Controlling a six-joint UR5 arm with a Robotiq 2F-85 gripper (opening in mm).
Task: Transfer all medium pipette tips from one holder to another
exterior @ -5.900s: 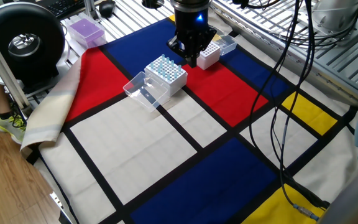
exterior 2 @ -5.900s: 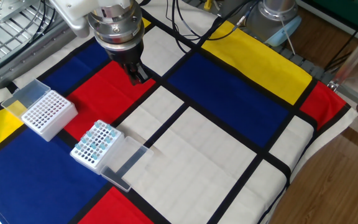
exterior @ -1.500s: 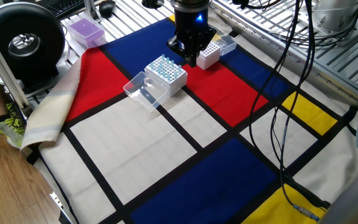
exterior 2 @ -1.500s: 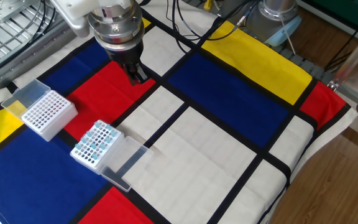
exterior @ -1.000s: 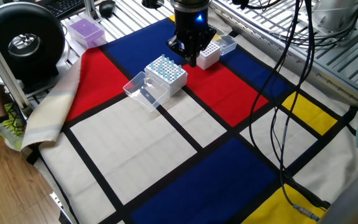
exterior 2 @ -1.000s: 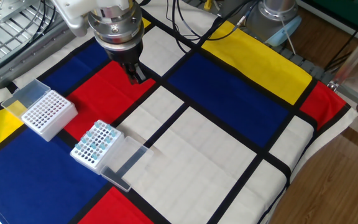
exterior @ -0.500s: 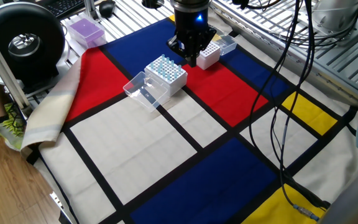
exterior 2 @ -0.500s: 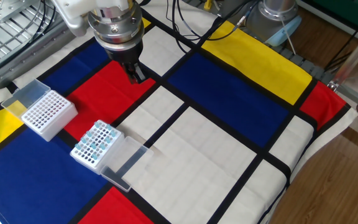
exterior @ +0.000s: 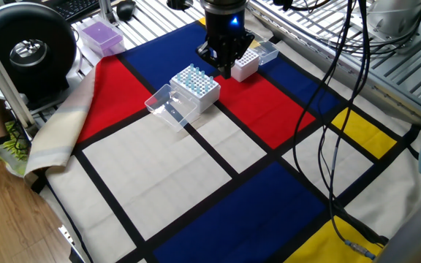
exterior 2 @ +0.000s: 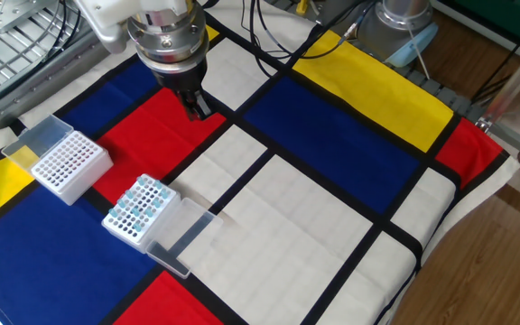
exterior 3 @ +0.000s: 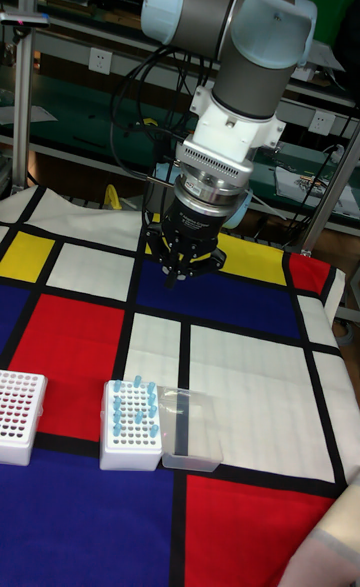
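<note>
Presently the gripper [exterior 2: 197, 106] hangs above the red panel of the checked cloth [exterior 2: 332, 235] that covers the bench, well clear of both racks. Its jaws are drawn together to a narrow point and nothing can be made out between them; whether a tip is pinched there is too small to tell.

The medium pipette tips [exterior 2: 141, 203] stand in the loaded rack [exterior 3: 130, 425], pale blue and upright, with its clear lid [exterior 2: 181, 236] hinged open and lying flat on the white panel beside it. The empty rack [exterior 2: 69, 165] sits apart on the same side of the cloth, its grid of holes showing no blue, its own lid [exterior 2: 36, 143] folded back. In one fixed view the gripper stands between the two racks and partly hides the empty one.

Judgement: the transfer appears to be at its start, since the loaded rack is only partly filled and the other bare. The step in hand is an approach to the loaded rack. To do it well, the arm should come directly over a single tip at the rack's edge, descend vertically with the jaws parted just enough to straddle that tip alone, and close lightly. A slanted approach risks knocking neighbouring tips or shifting the rack.
</note>
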